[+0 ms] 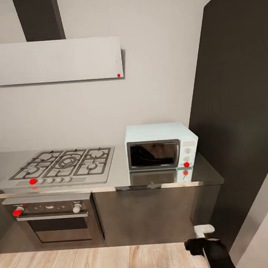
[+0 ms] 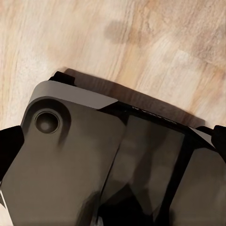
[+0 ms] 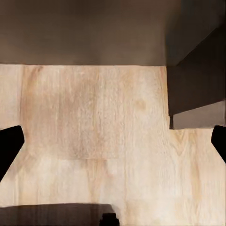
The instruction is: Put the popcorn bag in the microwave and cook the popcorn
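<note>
Kitchen: grey walls, dark cabinets, wood plank floor (image 3: 94, 127).
Table (image 1: 121, 177): one glossy slab carrying one steel hob (image 1: 60, 167) at left.
Microwave (image 1: 161, 146): one, right of the hob, door shut.
Popcorn bag: not visible on this stretch.
Left hand (image 2: 113, 141): fingertips apart, empty.
Right hand (image 3: 113, 141): fingertips apart, empty.
Risk: mistaking the built-in oven (image 1: 56, 219) for the microwave, or searching the wrong stretch.

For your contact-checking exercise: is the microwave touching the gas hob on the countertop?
Apart. The head view shows a bare strip of countertop between the hob and the microwave.
</note>
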You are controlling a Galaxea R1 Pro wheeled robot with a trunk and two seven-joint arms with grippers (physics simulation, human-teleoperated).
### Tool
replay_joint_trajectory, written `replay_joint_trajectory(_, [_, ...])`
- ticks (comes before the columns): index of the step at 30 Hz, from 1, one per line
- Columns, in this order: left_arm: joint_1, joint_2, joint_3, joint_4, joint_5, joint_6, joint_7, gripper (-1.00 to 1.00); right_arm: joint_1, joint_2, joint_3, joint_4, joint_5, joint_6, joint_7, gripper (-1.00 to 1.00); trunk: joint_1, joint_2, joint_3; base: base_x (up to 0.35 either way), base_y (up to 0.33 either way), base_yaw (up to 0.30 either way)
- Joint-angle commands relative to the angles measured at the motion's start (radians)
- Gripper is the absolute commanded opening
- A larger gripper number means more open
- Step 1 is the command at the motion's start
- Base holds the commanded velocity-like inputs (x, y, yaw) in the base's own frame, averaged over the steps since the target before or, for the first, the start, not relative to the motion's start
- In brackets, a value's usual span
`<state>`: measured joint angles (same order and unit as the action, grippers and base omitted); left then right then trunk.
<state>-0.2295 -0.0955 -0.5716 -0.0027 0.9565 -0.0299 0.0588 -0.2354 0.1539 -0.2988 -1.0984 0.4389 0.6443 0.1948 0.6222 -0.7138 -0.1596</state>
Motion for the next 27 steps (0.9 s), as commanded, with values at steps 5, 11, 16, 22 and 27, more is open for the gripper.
replay_joint_trajectory(5, [-0.001, 0.0, -0.008, 0.0, 0.007, -0.002, 0.004, 1.0, -0.115, 0.002, 0.007, -0.281, -0.019, 0.324, 0.11, 1.0, 0.0, -0.001, -0.002, 0.0, 0.0, 0.0])
replay_joint_trajectory(11, [-0.001, 0.0, -0.008, 0.0, 0.007, -0.002, 0.004, 1.0, -0.353, -0.01, 0.007, -0.362, -0.022, 0.403, 0.128, 1.0, 0.0, -0.001, -0.002, 0.0, 0.0, 0.0])
replay_joint_trajectory(16, [-0.001, 0.0, -0.008, -0.001, 0.006, -0.002, 0.004, 1.0, -0.499, -0.021, 0.007, -0.365, -0.01, 0.403, 0.118, 1.0, 0.0, -0.001, -0.002, 0.0, 0.0, 0.0])
replay_joint_trajectory(22, [-0.001, 0.0, -0.008, -0.001, 0.005, -0.002, 0.004, 1.0, -0.52, -0.012, -0.005, -0.275, -0.021, 0.24, 0.113, 1.0, 0.0, -0.001, -0.002, 0.0, 0.0, 0.0])
replay_joint_trajectory(27, [-0.001, 0.0, -0.008, -0.002, 0.005, -0.002, 0.004, 1.0, -0.521, -0.038, -0.139, -0.079, -0.019, 0.013, 0.118, 1.0, 0.0, -0.001, -0.002, 0.0, 0.0, 0.0])
